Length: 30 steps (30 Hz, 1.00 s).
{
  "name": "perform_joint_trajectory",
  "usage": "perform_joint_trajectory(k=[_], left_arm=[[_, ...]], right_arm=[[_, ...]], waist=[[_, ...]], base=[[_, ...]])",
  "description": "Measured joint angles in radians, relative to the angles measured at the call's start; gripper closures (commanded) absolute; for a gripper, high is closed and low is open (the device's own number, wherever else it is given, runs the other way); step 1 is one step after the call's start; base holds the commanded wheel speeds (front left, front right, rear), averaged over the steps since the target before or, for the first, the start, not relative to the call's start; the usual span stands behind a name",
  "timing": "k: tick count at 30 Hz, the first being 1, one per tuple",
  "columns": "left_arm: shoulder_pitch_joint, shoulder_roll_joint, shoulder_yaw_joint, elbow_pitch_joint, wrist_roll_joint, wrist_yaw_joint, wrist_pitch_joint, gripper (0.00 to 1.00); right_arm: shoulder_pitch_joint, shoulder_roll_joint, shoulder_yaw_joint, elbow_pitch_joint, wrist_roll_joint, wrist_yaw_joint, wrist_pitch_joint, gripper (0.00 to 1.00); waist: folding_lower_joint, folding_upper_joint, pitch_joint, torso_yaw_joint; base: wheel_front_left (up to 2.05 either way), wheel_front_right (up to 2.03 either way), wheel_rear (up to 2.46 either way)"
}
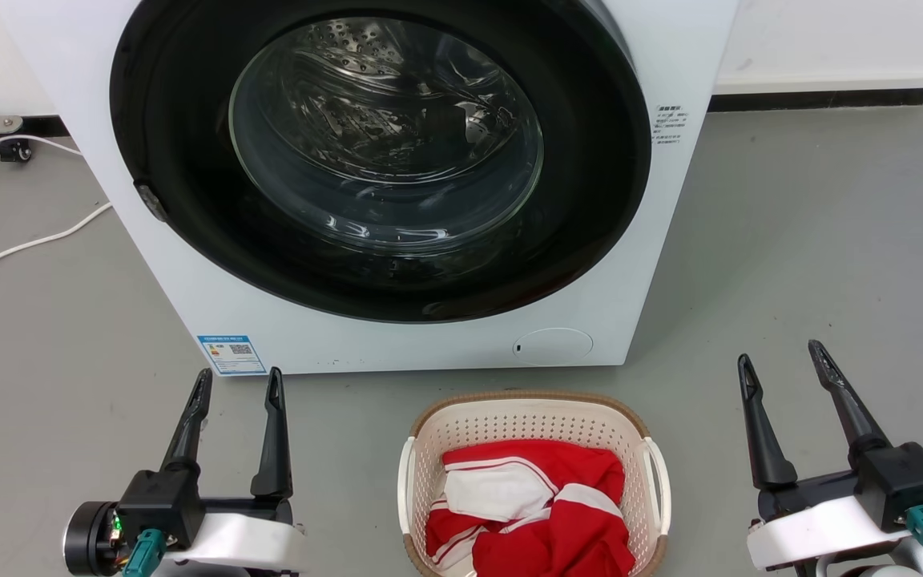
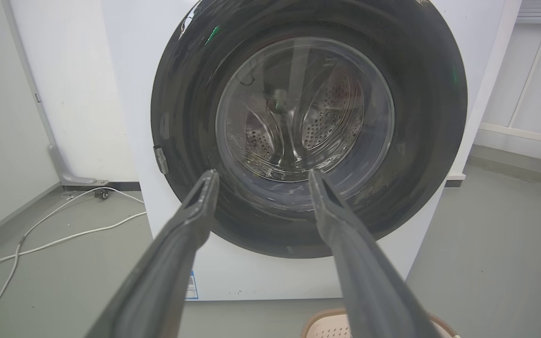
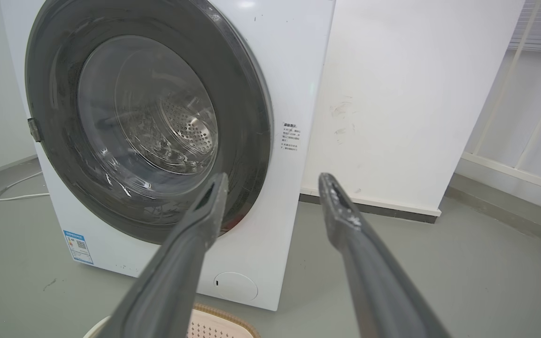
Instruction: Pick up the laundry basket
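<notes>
Currently left gripper (image 1: 239, 373) sits left of laundry basket (image 1: 530, 397), right gripper (image 1: 779, 353) right of it. Both spread wide, holding nothing.

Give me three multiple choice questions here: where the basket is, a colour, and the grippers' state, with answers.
1. Where is the basket? A. on the floor before the washer B. inside the washer C. atop the washer
2. The cloth in it is: A. blue B. red and white C. green
3. The left gripper and right gripper are: A. both shut B. one shut on the basket C. both open
Answers: A, it stands at the washer's foot; B, red with white bands; C, fingers apart, holding nothing.
</notes>
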Motion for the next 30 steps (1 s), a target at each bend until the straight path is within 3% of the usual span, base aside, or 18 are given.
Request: perform_joint_trajectory(k=[18, 30], left_arm=[[-0.001, 0.0, -0.008, 0.013, 0.0, -0.003, 0.0, 0.0], [-0.12, 0.0, -0.095, 0.191, -0.002, -0.02, 0.0, 0.0]], right_arm=[[0.002, 0.0, -0.003, 0.006, 0.008, 0.0, 0.0, 0.0], [-0.082, -0.001, -0.003, 0.138, -0.023, 0.0, -0.001, 0.0]], waist=[[0.0, 0.0, 0.008, -0.003], [0.0, 0.0, 0.099, -0.025]], base=[[0.0, 0.0, 0.0], [0.0, 0.0, 0.0]])
